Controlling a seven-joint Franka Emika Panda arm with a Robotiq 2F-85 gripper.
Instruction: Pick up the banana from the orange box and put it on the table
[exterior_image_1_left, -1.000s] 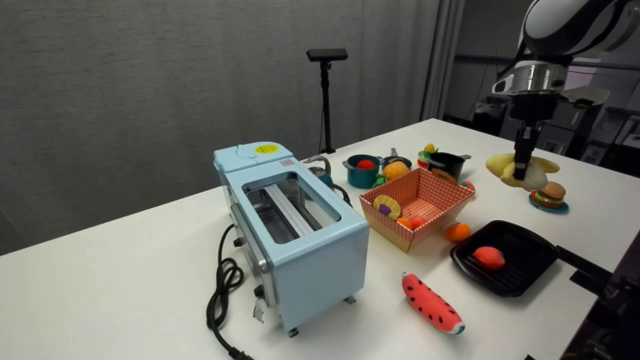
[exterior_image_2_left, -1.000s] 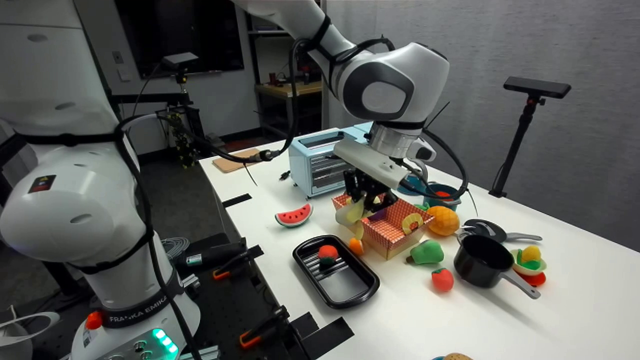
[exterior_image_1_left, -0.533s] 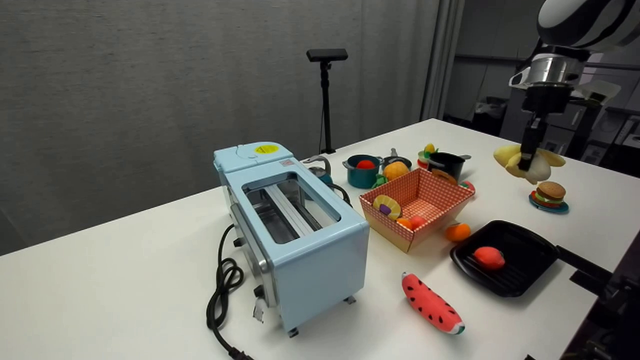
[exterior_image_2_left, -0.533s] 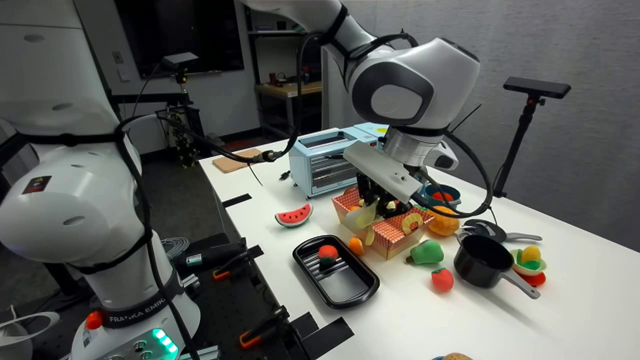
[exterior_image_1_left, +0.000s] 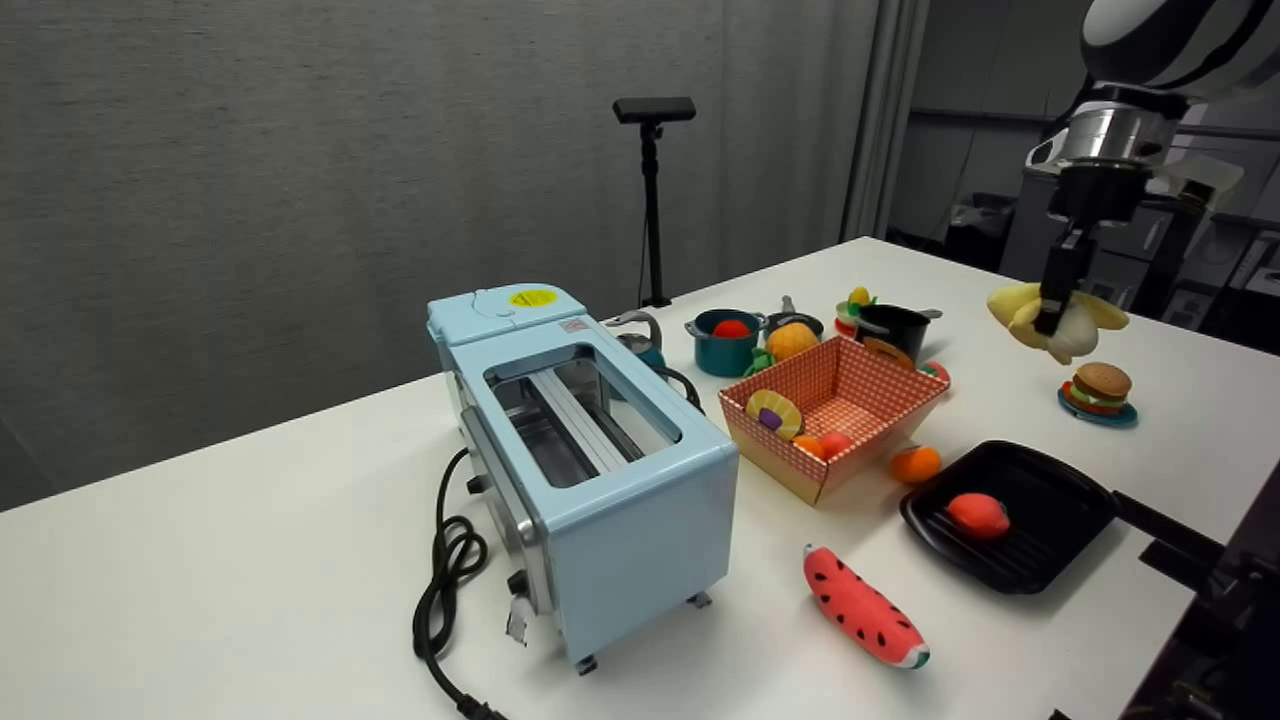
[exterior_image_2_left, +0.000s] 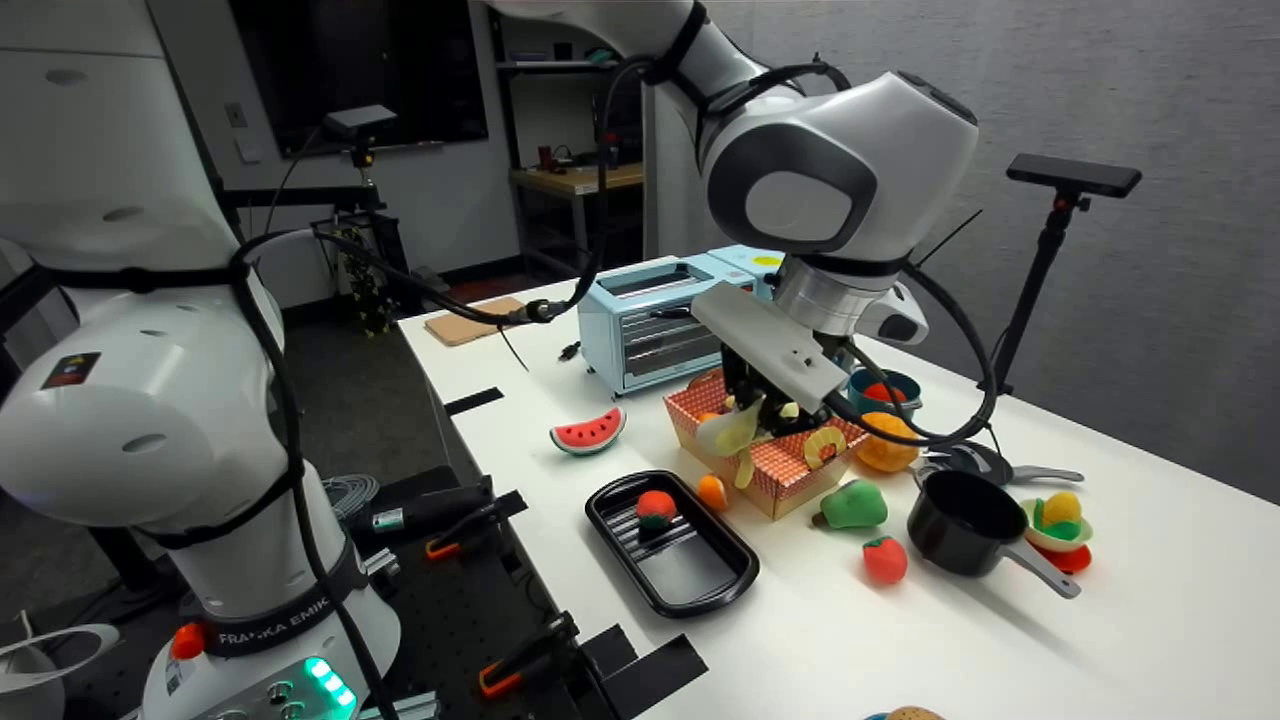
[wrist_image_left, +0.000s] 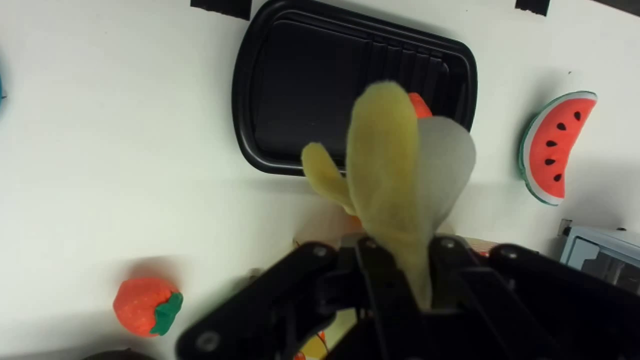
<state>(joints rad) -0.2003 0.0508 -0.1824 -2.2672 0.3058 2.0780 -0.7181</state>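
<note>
Table (exterior_image_1_left: 250, 570): your drop surface; placing not done.
Toaster oven (exterior_image_1_left: 640, 560): left and near in an exterior view, off your path as I read it.
Orange box (exterior_image_1_left: 770, 452): mid-scene, just right of the toaster oven; your lift-out from it looks done.
Black tray (exterior_image_1_left: 1050, 510): right of the box and nearer; you don't want the drop landing there.
Gripper (wrist_image_left: 406, 247): grasping the banana (wrist_image_left: 392, 170) at its narrow part.
Banana: in the air, shows right of the box, apart from the table; can't tell which spot it's over. You're about halfway, I'd judge. Left for you: lower it beside tray and box, let go, back off.
</note>
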